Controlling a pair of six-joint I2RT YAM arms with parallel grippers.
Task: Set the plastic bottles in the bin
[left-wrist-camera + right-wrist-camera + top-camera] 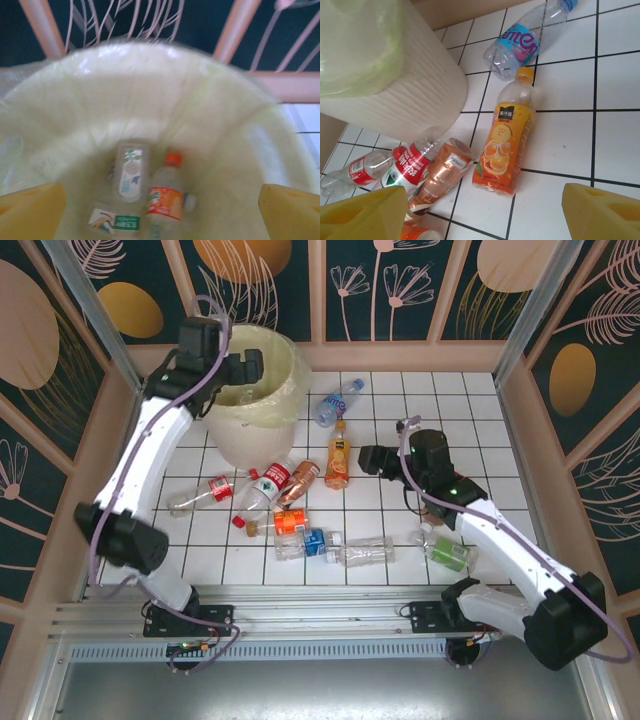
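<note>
1. The left gripper (160, 212) is hanging over the bin (150, 90), its jaws standing wide apart and gripping nothing.
2. Straight below the gap between those jaws, an orange-capped bottle (165, 200) is lying on the bin's floor. A white-labelled bottle (131, 172) is lying just beside it, toward the left pad, and a green-labelled bottle (116, 221) is nearer that pad.
3. The right gripper (482, 220) is hovering over the tiled table (615, 140), jaws spread wide and empty.
4. Just ahead of its open gap, an orange juice bottle (504, 145) is lying on its side. A blue-labelled bottle (520, 45) is sitting farther ahead.
5. Toward the left pad, a copper-wrapped bottle (442, 172) and a red-labelled bottle (410, 165) are lying side by side at the bin's foot.
</note>
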